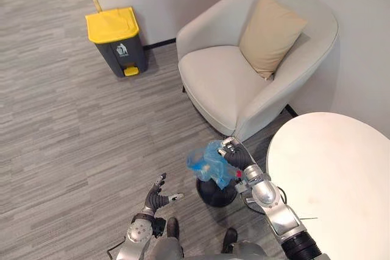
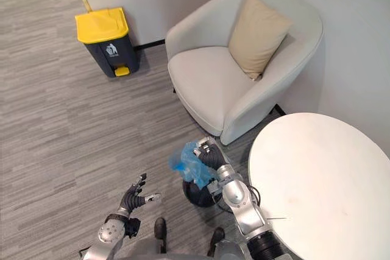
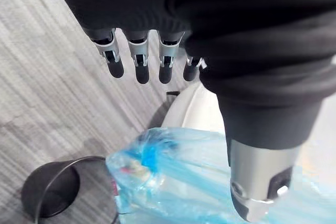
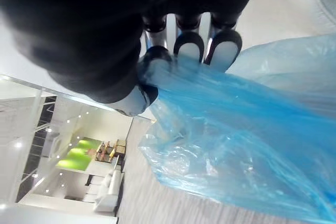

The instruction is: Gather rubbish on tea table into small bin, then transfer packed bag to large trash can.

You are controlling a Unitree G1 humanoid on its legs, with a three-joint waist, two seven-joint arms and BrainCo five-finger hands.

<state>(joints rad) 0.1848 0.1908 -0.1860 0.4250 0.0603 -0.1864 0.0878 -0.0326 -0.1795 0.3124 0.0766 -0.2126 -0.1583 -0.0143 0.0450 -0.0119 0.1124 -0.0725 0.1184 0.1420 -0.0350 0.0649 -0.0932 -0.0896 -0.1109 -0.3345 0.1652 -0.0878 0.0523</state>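
Roughly halfway, by the look of it. The tea table (image 1: 332, 178) shows a bare white top, so the gathering step seems done. The armchair (image 1: 225, 83) stands just beside the table's far edge, off the likely route but close to it. The large trash can (image 1: 116, 41) sits against the wall, well apart across open floor, with its yellow lid down; that lid probably needs opening before any drop. The small bin (image 1: 216, 194) stands on the floor by the table's near-left edge. The blue bag (image 1: 210, 162) hangs bunched just above it, lifted out and not yet carried over. The right hand (image 1: 236, 158) has its fingers and thumb curled tight on the bag's neck. The left hand (image 1: 157, 198) hovers low beside the bin, fingers straight and spread, holding nothing.
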